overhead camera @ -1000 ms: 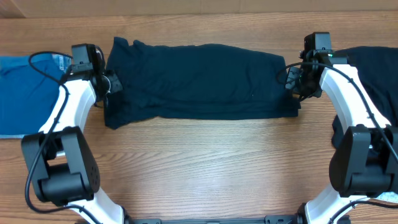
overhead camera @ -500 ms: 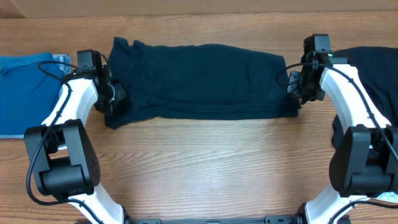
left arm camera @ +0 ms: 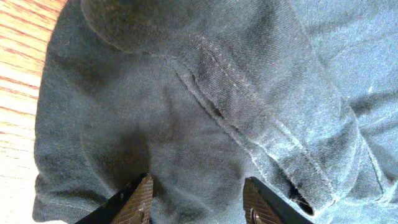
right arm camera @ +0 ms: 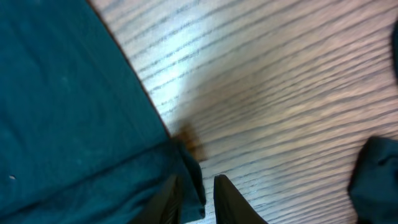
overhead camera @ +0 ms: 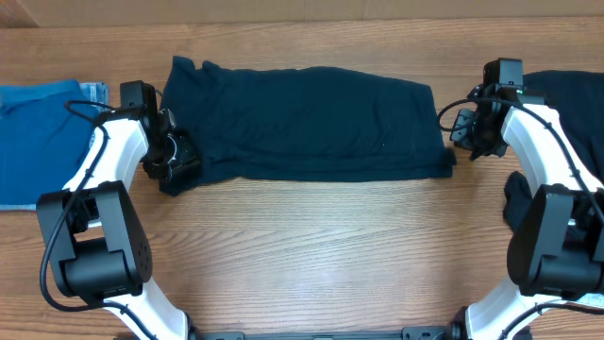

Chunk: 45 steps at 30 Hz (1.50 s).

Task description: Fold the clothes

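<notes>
A dark navy garment of the clothes lies folded in a long band across the middle of the table. My left gripper hangs over its lower left corner. In the left wrist view its jaws stand open, with seamed fabric lying flat beneath and between the fingertips. My right gripper is at the garment's right edge. In the right wrist view it is slightly open above the garment's corner, holding nothing, bare wood to the right.
A brighter blue garment with a light denim patch lies at the far left. Another dark garment is heaped at the far right behind the right arm, and a piece of it shows at the right wrist view's edge. Wooden tabletop fills the front.
My left gripper has opened and slid down and right onto the garment's lower left corner. My right gripper has shifted a little to the right at the garment's edge.
</notes>
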Each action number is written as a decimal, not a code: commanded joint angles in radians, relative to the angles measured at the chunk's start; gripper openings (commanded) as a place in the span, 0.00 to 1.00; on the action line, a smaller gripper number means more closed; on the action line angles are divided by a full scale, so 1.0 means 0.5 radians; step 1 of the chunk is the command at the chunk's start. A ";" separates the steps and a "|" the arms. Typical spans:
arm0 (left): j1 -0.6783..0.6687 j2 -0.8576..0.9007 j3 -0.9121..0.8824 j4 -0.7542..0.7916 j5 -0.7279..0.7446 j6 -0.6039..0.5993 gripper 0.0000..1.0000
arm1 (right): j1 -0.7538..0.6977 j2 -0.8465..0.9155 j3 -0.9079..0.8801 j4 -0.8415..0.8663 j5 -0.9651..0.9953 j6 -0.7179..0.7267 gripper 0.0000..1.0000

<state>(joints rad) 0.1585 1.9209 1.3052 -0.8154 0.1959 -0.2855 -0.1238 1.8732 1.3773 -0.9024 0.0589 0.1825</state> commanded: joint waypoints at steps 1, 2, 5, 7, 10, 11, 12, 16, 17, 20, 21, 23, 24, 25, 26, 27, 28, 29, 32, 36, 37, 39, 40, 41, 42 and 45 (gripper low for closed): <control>-0.004 0.014 0.043 0.000 0.029 0.035 0.51 | -0.002 0.019 -0.088 0.008 -0.034 0.000 0.22; -0.004 0.014 0.043 0.001 0.029 0.035 0.51 | -0.002 0.021 -0.109 0.017 -0.034 0.000 0.22; -0.004 0.014 0.043 0.001 0.028 0.040 0.50 | -0.002 0.021 -0.171 0.074 -0.037 -0.001 0.26; -0.004 0.014 0.043 0.002 0.028 0.040 0.50 | -0.002 0.021 -0.205 0.105 -0.088 -0.001 0.26; -0.004 0.014 0.043 0.001 0.022 0.041 0.51 | -0.002 0.026 -0.220 0.121 -0.124 0.000 0.26; -0.004 0.014 0.043 0.001 0.023 0.041 0.50 | -0.002 0.027 -0.220 0.123 -0.124 0.000 0.26; -0.004 0.014 0.043 0.001 0.023 0.041 0.51 | -0.002 0.028 -0.220 0.122 -0.124 0.000 0.26; -0.004 0.014 0.043 0.001 0.023 0.040 0.50 | -0.002 0.029 -0.221 0.105 -0.133 0.000 0.26; -0.004 0.014 0.043 0.001 0.023 0.040 0.51 | -0.002 0.029 -0.221 0.101 -0.166 0.000 0.26; -0.004 0.014 0.043 0.002 0.022 0.041 0.50 | -0.002 0.031 -0.221 0.100 -0.198 0.000 0.27; -0.004 0.014 0.043 0.002 0.022 0.041 0.51 | -0.002 0.032 -0.221 0.096 -0.198 0.000 0.27; -0.004 0.014 0.043 0.002 0.022 0.041 0.51 | -0.002 0.036 -0.221 0.073 -0.198 -0.001 0.27; -0.004 0.014 0.043 0.002 0.022 0.041 0.51 | -0.002 0.038 -0.221 0.060 -0.198 0.000 0.27; -0.004 0.014 0.043 0.004 0.022 0.041 0.51 | -0.002 0.040 -0.221 0.052 -0.198 -0.001 0.28; -0.004 0.014 0.043 0.005 0.022 0.041 0.51 | -0.002 0.040 -0.222 0.050 -0.198 -0.001 0.31; -0.004 0.014 0.043 0.005 0.022 0.041 0.51 | -0.002 0.040 -0.226 0.052 -0.198 -0.001 0.31; -0.004 0.014 0.043 0.006 0.022 0.041 0.51 | -0.002 0.040 -0.227 0.051 -0.198 -0.001 0.31; -0.004 0.014 0.043 0.005 0.023 0.041 0.51 | -0.002 0.040 -0.229 0.051 -0.198 0.000 0.31; -0.004 0.014 0.043 0.005 0.022 0.041 0.51 | -0.002 0.041 -0.229 0.053 -0.198 0.000 0.31; -0.004 0.014 0.043 0.005 0.023 0.041 0.50 | -0.002 0.043 -0.229 0.052 -0.198 -0.001 0.31; -0.004 0.014 0.043 0.006 0.022 0.041 0.50 | -0.002 0.045 -0.229 0.052 -0.198 -0.001 0.30; -0.004 0.014 0.043 0.006 0.022 0.041 0.50 | -0.002 0.059 -0.229 0.050 -0.199 -0.001 0.16; -0.004 0.014 0.043 0.006 0.022 0.041 0.50 | -0.002 0.072 -0.229 0.050 -0.199 -0.001 0.06; -0.004 0.014 0.043 0.005 0.022 0.041 0.51 | -0.002 0.094 -0.229 0.052 -0.208 -0.001 0.04; -0.004 0.014 0.043 0.005 0.023 0.041 0.51 | -0.002 0.111 -0.229 0.055 -0.217 -0.002 0.04; -0.004 0.014 0.043 0.006 0.022 0.041 0.51 | -0.002 0.116 -0.223 0.105 -0.224 -0.001 0.04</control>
<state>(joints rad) 0.1585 1.9209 1.3052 -0.8154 0.1986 -0.2852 -0.1242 1.9244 1.2694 -0.8711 -0.0387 0.1829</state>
